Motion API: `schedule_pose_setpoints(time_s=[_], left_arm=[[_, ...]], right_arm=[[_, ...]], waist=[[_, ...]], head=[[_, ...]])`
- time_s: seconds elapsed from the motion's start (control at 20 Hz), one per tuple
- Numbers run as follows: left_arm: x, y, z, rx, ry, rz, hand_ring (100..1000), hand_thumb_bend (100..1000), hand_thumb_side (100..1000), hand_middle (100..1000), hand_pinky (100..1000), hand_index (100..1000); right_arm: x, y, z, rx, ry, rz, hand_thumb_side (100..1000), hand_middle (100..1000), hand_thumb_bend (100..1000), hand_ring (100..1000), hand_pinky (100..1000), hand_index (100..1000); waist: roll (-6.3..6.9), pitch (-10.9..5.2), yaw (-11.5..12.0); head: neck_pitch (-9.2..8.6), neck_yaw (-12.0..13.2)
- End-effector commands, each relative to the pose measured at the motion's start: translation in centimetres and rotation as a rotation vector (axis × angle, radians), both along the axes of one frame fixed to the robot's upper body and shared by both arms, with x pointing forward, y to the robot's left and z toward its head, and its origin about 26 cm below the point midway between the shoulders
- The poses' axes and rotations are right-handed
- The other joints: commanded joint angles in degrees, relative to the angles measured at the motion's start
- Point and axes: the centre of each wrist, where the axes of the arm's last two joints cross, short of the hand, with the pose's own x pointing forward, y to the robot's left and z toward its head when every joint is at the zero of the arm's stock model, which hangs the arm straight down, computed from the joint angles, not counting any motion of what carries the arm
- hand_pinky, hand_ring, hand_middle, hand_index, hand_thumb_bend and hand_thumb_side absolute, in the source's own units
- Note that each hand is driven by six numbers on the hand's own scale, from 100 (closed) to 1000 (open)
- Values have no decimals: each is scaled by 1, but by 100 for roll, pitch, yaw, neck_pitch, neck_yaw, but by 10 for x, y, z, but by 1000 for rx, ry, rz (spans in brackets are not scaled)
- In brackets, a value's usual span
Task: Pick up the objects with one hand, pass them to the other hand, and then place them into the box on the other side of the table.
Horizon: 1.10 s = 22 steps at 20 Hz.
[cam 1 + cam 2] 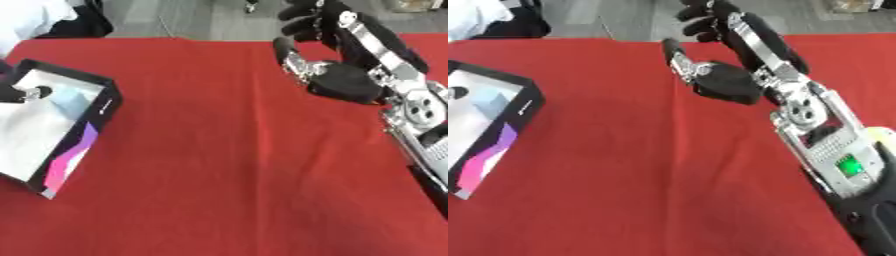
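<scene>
My right hand point(726, 75) hangs over the far side of the creased red cloth point(227, 165), its fingers relaxed and parted, holding nothing (black shells, silver joints). The box point(61, 131), rectangular, black-walled and pale inside, sits at my left; grey floor lies beyond the table.

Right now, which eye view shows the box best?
The left eye view: more of the box shows at the table's left, black walls, white inside and the pink patch on its side in view. In the right eye view the picture's left edge cuts off more of it.
</scene>
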Motion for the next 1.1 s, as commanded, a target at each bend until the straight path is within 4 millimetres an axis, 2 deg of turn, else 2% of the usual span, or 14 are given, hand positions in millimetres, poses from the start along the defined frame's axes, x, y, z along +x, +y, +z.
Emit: schedule_pose_setpoints(time_s=[0.05,0.15,0.2,0.25,0.65,0.85,1.1], left_arm=[[-6,5,26,14,-88,14,728,617,513,755,807,757],[-9,2,31,-8,-130,-1,726,626,500,749,804,753],[-10,0,34,-22,-156,-11,725,628,490,748,799,752],[-12,-2,36,-33,-183,-20,721,631,481,745,795,750],[-26,-21,43,-202,-424,-113,673,615,453,692,767,721],[-34,-32,41,-308,-554,-146,661,609,447,676,759,712],[-40,-41,36,-396,-659,-153,656,605,445,669,757,702]], right_arm=[[-4,-7,13,5,-41,-4,378,805,244,807,840,924],[-3,-10,15,4,-36,-13,370,806,267,805,839,920],[-3,-12,16,4,-33,-18,397,805,251,803,838,918],[-3,-14,17,2,-28,-23,372,806,280,803,837,918],[-11,-34,26,-38,3,-38,397,807,301,801,837,910],[-18,-52,34,-67,10,-45,409,811,307,804,840,909],[-21,-76,39,-169,33,-52,445,823,332,815,848,929]], waist=[[-23,-67,2],[-26,-86,-7],[-25,-95,-13],[-25,-106,-23],[-14,-192,-149],[0,-212,-205],[9,-218,-247]], head=[[35,-240],[63,-452],[72,-547],[79,-634],[116,-1094],[122,-1197],[181,-1145]])
